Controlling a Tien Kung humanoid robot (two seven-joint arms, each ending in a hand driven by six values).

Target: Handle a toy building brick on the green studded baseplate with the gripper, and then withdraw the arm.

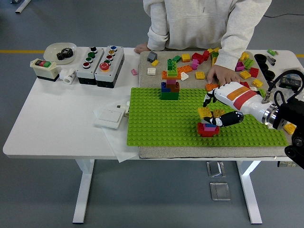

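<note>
Green studded baseplate [156,118] on the desk [57,123] carries, toward its 6 o'clock edge, a small brick stack [207,128] with a yellow brick [204,112] at 12 o'clock of it, right hand [223,105] fingers [219,120] curled around that yellow brick.

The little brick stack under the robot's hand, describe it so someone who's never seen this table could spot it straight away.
Find the green studded baseplate. Toward the middle of its near edge stands a low stack, red at the bottom, with the robot's right hand over it. Unlike the taller tower at the plate's far edge, it is short and has a yellow brick above it.
</note>
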